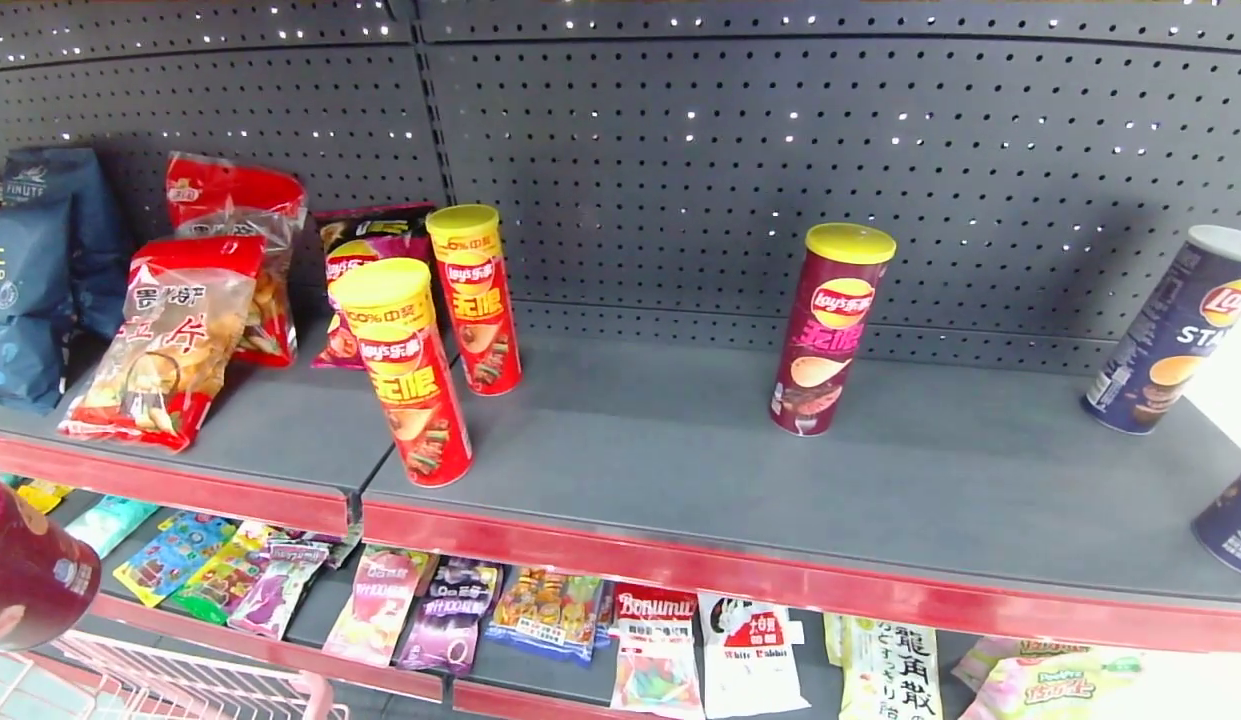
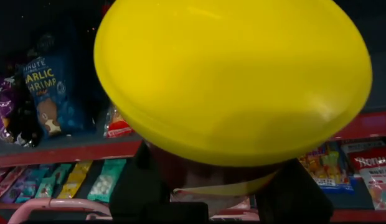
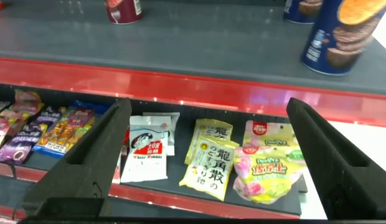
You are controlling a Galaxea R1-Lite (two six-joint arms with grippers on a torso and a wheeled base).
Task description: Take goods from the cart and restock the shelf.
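The dark red cylindrical crisp can (image 1: pixel 25 580) is cut off by the head view's left edge. In the left wrist view its round yellow plastic lid (image 2: pixel 233 78) hides nearly all of its body — only a strip shows between the black fingers (image 2: pixel 140 190) of the left hand (image 2: pixel 215 177). The pink wire cart (image 1: pixel 180 690) runs off the head view's bottom edge, and a navy cylindrical can (image 1: pixel 1230 525) off its right edge — only part of its side shows.
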